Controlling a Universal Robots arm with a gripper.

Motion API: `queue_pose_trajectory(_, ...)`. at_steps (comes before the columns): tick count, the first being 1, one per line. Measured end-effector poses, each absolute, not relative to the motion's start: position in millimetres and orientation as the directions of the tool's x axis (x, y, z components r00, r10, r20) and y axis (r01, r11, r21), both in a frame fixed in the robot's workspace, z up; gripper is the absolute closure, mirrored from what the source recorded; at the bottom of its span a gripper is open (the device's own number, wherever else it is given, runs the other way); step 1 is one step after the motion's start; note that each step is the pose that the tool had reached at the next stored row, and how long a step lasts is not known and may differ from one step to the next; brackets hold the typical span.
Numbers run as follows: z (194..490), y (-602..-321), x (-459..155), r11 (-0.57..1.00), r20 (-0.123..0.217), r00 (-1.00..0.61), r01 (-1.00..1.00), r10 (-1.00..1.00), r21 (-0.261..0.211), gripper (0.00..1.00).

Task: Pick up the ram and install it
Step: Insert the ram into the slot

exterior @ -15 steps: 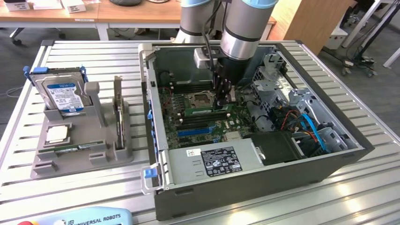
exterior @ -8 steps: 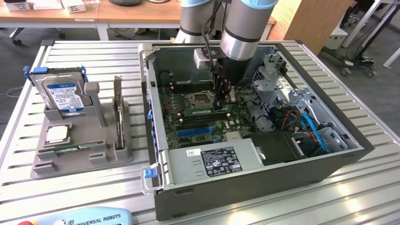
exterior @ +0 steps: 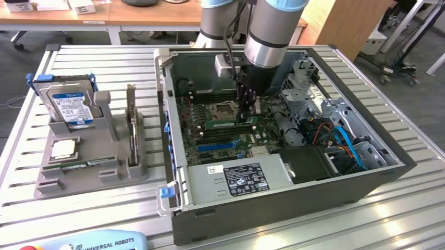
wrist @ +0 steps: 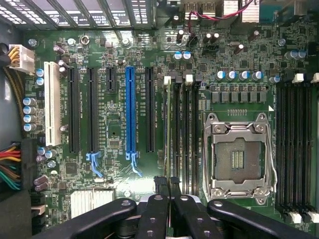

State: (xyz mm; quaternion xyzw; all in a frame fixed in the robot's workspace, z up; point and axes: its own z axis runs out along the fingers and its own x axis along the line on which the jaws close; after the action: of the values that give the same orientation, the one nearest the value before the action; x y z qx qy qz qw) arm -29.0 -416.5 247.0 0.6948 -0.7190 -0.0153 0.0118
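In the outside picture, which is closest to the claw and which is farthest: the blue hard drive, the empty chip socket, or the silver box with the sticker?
1. Empty chip socket: inside the case, right beside the claw.
2. Silver box with the sticker: inside the case too, toward the camera.
3. Blue hard drive: outside the case, on the grey stand at the exterior view's left.

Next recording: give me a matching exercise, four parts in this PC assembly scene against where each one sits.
Things:
1. blue-labelled silver hard drive
2. square silver processor chip
3. long green ram stick
4. long blue expansion slot

Places:
A. on edge on the motherboard, beside the metal processor socket
B. standing upright in the grey holder
C. lying flat in the grey holder
D. between black slots

Pairs: 1-B, 2-C, 3-A, 4-D
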Motion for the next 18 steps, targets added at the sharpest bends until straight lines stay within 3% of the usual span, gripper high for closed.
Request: queue_pose_trajectory(18, 243.6, -416.1, -33.0, 0.024, -0.005, -0.025, -1.000, -1.000, 0.017, 0.89)
